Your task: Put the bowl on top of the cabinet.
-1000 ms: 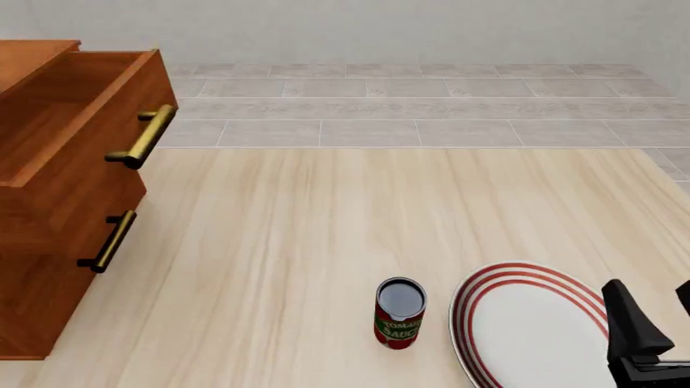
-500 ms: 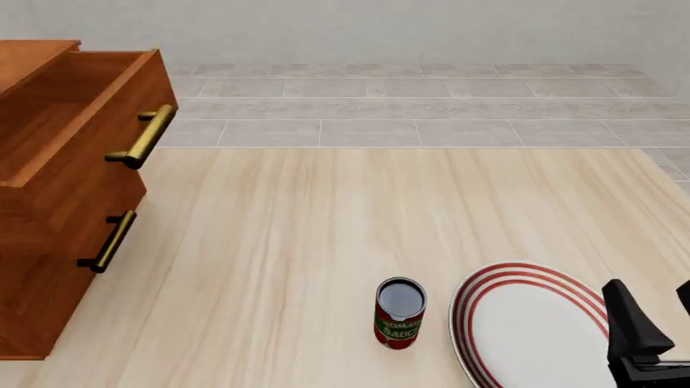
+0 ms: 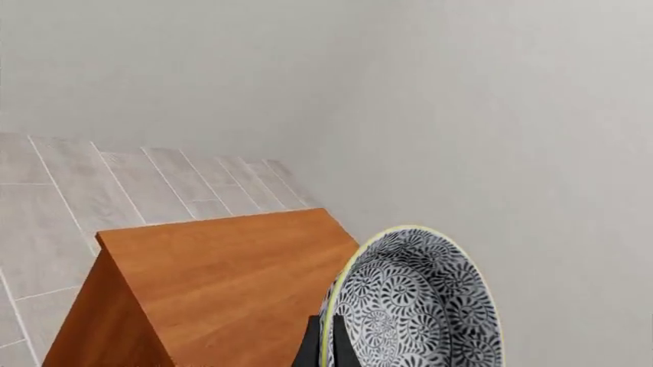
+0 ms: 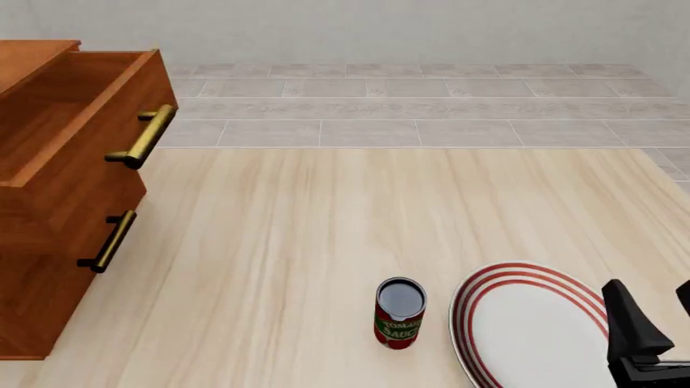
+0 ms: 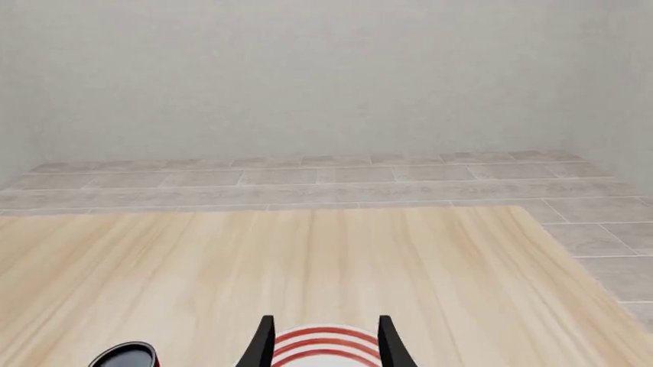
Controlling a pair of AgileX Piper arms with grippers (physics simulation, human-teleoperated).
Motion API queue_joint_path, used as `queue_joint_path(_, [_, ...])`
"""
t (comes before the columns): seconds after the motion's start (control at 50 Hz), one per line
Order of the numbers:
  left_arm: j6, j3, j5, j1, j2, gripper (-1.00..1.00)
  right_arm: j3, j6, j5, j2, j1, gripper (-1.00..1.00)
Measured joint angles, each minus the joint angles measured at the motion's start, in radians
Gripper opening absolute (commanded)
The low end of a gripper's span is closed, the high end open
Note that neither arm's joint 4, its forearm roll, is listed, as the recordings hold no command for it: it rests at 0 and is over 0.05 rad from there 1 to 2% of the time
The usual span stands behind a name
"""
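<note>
Above cabinet top: left gripper pinching bowl rim, bowl tilted on edge. Right gripper spread over plate, worktop's near right corner.

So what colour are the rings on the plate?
Red rings on a white plate, clearest in the front view.
</note>
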Motion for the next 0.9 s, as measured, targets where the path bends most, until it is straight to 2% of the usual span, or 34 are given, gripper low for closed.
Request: queue_joint_path(0.9, [-0.015,0.010,-0.049,0.011,0.084,-1.00,0.004,-0.002,-0.003,0.000,0.003,1.00])
